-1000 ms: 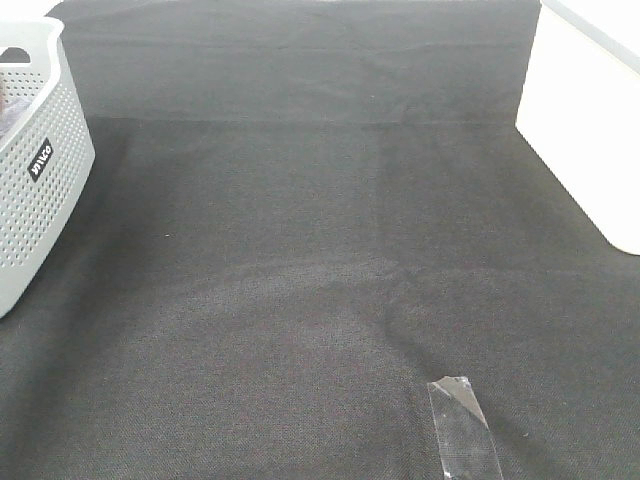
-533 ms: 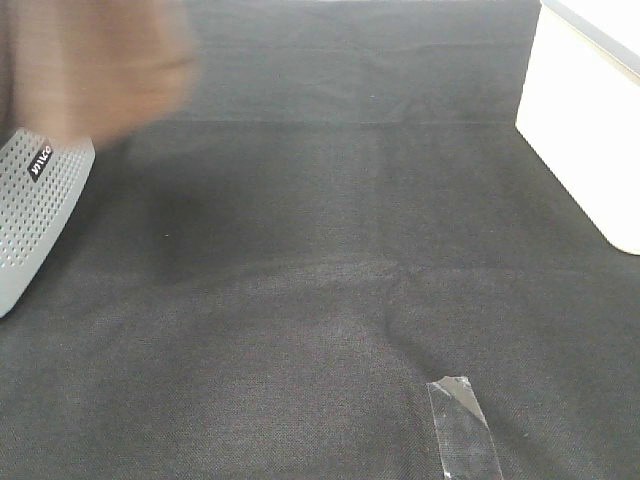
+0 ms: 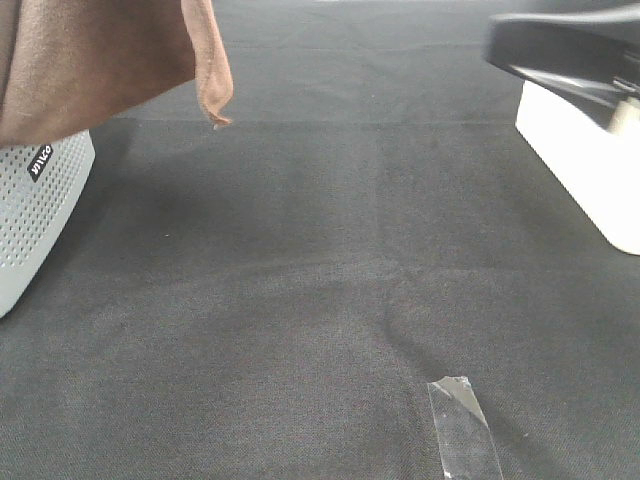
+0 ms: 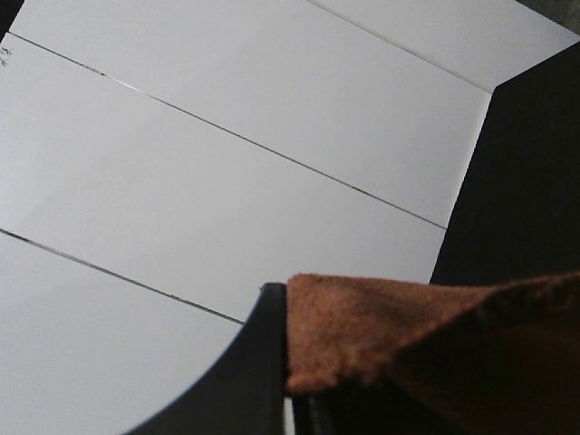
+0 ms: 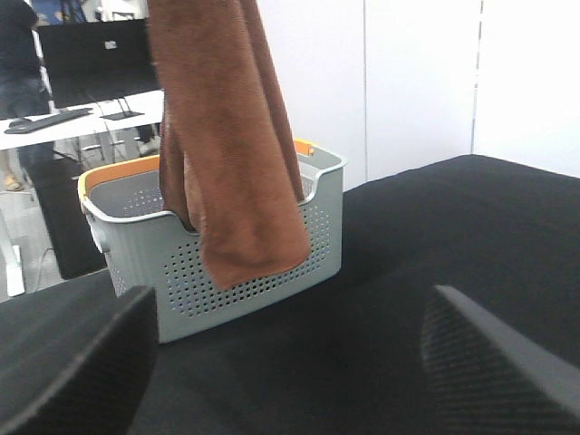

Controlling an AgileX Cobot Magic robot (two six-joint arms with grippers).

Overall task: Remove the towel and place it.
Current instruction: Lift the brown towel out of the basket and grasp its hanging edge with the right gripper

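The reddish-brown towel (image 3: 90, 60) hangs at the far left of the exterior view, above the grey perforated basket (image 3: 40, 190), with one corner dangling toward the black table cloth (image 3: 320, 280). In the left wrist view my left gripper (image 4: 290, 399) is shut on a fold of the towel (image 4: 408, 344); this gripper is out of the exterior view. The right wrist view shows the towel (image 5: 231, 145) hanging in a long fold, its lower end in front of the basket (image 5: 245, 245). My right gripper (image 5: 290, 381) is open and empty, well apart from the towel. Its arm (image 3: 570, 50) shows blurred at the top right.
A white box (image 3: 590, 170) stands at the right edge of the table. A strip of clear tape (image 3: 465, 430) lies on the cloth at the front. The basket has an orange rim (image 5: 118, 172). A desk with a monitor (image 5: 91, 63) stands beyond the table.
The towel has come up over the basket on the left and now hangs there in sharp view. The right arm has entered at the top right.
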